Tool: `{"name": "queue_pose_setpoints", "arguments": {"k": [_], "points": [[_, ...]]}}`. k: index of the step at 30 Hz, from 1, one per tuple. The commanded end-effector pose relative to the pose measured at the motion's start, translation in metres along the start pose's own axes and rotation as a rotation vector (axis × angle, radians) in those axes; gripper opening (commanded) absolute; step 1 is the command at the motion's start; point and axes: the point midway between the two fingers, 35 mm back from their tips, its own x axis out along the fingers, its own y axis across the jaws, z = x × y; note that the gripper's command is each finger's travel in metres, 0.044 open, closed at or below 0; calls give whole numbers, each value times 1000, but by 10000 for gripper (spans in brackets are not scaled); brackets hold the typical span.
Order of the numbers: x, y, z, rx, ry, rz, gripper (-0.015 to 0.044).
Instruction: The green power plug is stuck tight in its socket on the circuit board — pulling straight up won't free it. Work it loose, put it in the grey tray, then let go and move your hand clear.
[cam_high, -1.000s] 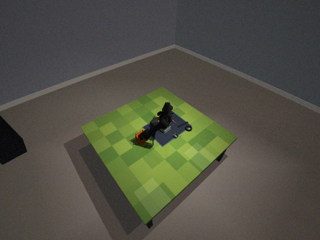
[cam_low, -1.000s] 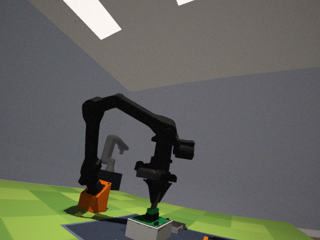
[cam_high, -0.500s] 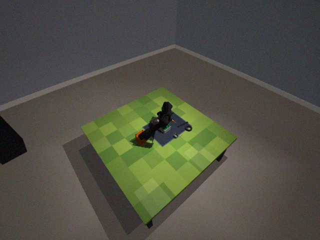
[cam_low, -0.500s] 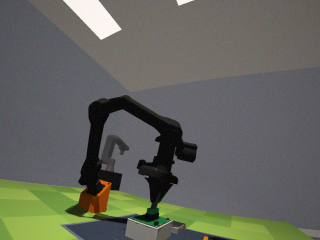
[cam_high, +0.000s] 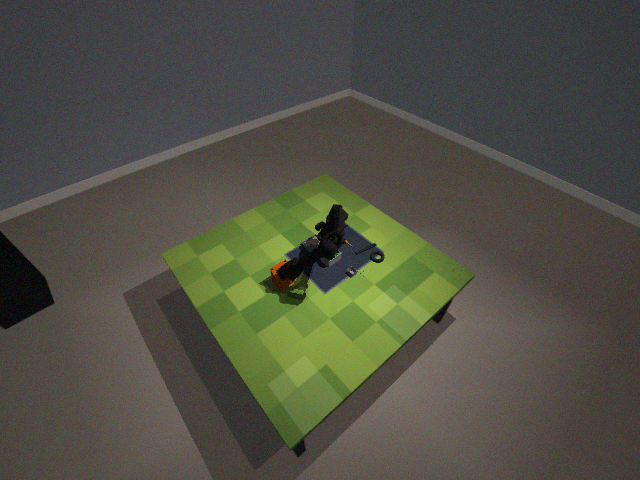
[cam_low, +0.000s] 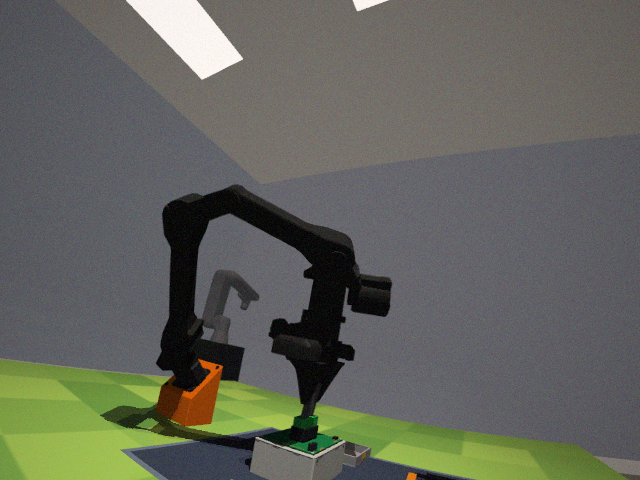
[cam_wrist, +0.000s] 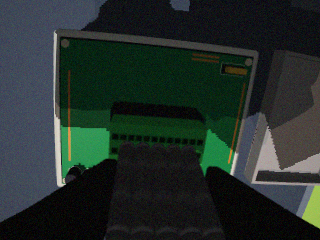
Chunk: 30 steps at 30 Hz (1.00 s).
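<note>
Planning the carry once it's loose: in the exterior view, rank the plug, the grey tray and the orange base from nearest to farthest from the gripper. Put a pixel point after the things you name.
1. Plug (cam_low: 305, 421) (cam_wrist: 157, 131): between the gripper's (cam_low: 308, 414) fingers, on top of the board.
2. Grey tray (cam_low: 356, 454) (cam_wrist: 260, 155): just right of the board.
3. Orange base (cam_low: 201, 408) (cam_high: 279, 276): far left, under the arm's foot.

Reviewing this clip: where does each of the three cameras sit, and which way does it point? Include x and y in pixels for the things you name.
Top: high above one side, angled down at the green table (cam_high: 330, 330); much of the arm shows, from its orange base up.
Exterior: low beside the table, tilted upward so ceiling lights show; the arm appears in side profile, claw (cam_low: 308, 413) at the bottom.
Wrist: on the arm near the claw (cam_wrist: 159, 150), facing down at the circuit board (cam_wrist: 125, 75) (cam_low: 330, 442); dark finger parts fill the lower frame.
Exterior and wrist both show the green plug (cam_low: 306, 420) (cam_wrist: 157, 131).
</note>
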Motion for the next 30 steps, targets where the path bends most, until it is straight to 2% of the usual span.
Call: {"name": "queue_pose_setpoints", "arguments": {"k": [1,8,21,25,30], "points": [[-16,-8,1,-11,32,87,0],[-16,-17,1,-9,32,186,0],[-22,6,1,-14,30,-87,0],[-22,3,1,-13,31,-47,0],[-22,-9,1,-11,32,93,0]]}}
